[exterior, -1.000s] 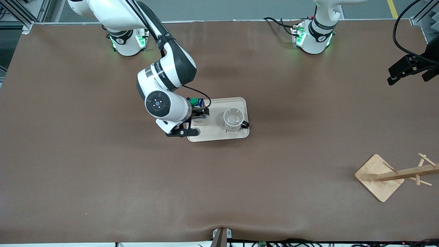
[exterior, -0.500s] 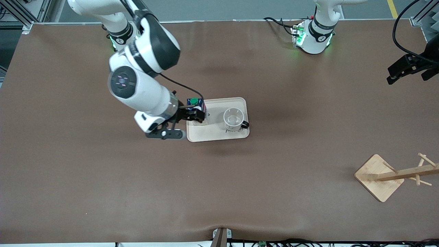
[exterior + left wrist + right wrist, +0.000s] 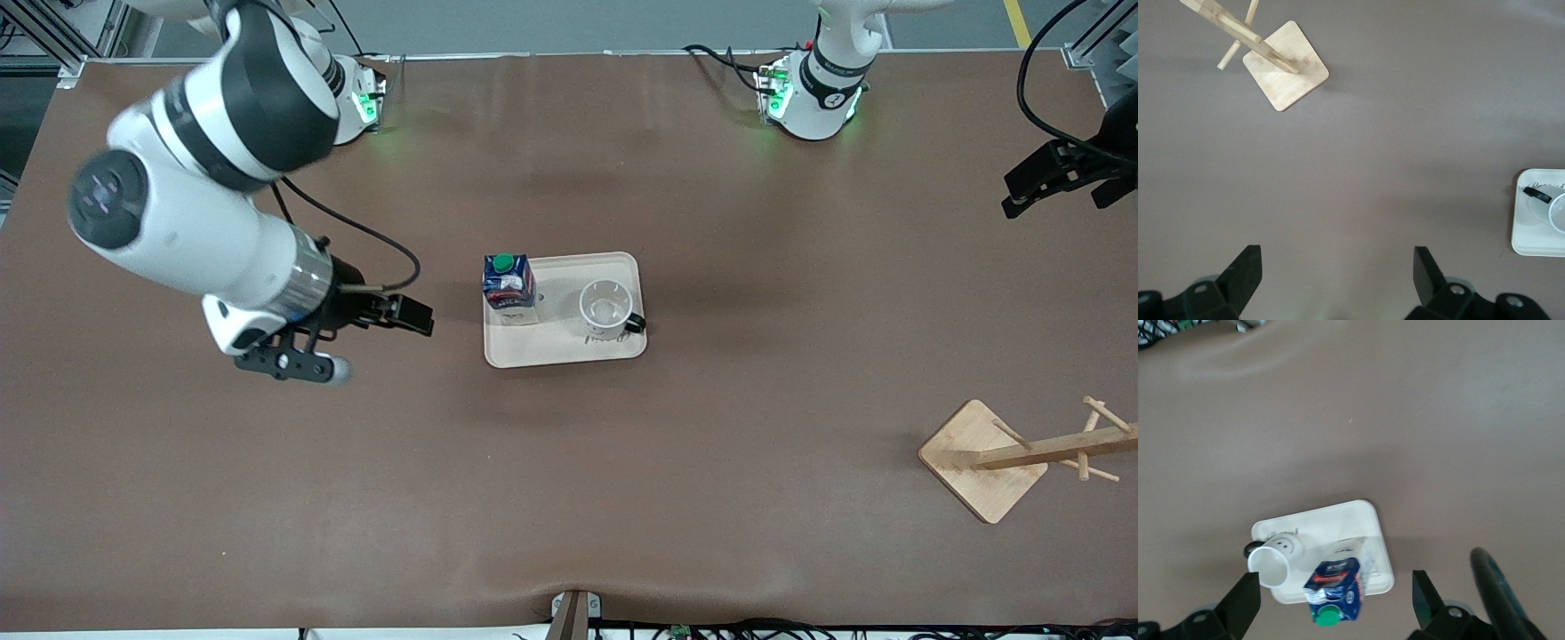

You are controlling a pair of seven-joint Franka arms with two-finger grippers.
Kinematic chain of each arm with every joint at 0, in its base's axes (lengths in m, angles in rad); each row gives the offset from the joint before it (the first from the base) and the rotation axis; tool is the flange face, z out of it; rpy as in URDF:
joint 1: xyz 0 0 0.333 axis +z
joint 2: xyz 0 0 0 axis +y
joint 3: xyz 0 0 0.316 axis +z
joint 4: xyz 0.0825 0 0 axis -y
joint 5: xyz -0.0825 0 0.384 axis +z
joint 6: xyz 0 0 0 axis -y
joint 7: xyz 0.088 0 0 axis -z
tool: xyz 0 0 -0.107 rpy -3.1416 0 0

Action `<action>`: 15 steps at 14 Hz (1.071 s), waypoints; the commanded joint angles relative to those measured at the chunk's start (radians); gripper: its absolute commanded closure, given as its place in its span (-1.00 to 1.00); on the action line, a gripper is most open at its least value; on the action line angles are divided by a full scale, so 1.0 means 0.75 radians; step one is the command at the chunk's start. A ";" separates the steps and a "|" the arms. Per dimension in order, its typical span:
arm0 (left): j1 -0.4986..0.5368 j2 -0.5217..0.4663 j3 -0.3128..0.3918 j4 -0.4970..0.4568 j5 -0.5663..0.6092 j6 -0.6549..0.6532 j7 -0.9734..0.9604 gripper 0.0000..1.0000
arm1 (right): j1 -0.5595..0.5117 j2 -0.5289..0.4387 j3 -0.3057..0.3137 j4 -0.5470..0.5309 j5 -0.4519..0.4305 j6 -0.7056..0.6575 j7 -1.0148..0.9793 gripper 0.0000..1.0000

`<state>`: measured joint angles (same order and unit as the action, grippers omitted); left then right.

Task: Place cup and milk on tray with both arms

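The cream tray (image 3: 569, 348) lies mid-table. The milk (image 3: 508, 286), a dark blue carton with a green cap, stands upright on the tray's end toward the right arm. The white cup (image 3: 606, 309) with a black handle stands upright on the tray's other end. My right gripper (image 3: 418, 317) is open and empty, over the bare table beside the tray, apart from the milk. Its wrist view shows the milk (image 3: 1335, 590), cup (image 3: 1275, 560) and tray (image 3: 1338, 519) between the open fingers (image 3: 1335, 583). My left gripper (image 3: 1058, 188) waits, open and empty (image 3: 1337, 257), high above the left arm's end of the table.
A wooden mug rack with a square base (image 3: 982, 458) stands near the front camera at the left arm's end; it also shows in the left wrist view (image 3: 1285, 73), where the tray's edge (image 3: 1531, 243) and the cup (image 3: 1553, 205) are visible too.
My right gripper has let go of the milk and drawn back from the tray toward the right arm's end. The milk stays standing on the tray. The left arm has not moved.
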<state>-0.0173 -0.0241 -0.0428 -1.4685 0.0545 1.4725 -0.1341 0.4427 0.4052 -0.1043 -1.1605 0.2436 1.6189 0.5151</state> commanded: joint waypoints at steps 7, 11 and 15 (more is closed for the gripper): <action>-0.008 -0.021 -0.002 0.007 -0.036 -0.016 -0.018 -1.00 | -0.185 -0.213 -0.041 -0.015 -0.239 -0.338 0.005 -1.00; -0.006 -0.027 -0.041 -0.005 -0.038 -0.065 -0.046 -1.00 | -0.334 -0.380 -0.072 -0.274 -0.212 -0.232 -0.238 -1.00; 0.001 -0.054 -0.068 -0.050 -0.038 -0.039 -0.069 -1.00 | -0.481 -0.614 -0.094 -0.702 -0.218 0.040 -0.522 -1.00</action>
<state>-0.0220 -0.0254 -0.0904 -1.4696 0.0395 1.4375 -0.1796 0.1385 0.0714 -0.1787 -1.4811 0.0922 1.5477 0.2188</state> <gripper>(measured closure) 0.000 0.000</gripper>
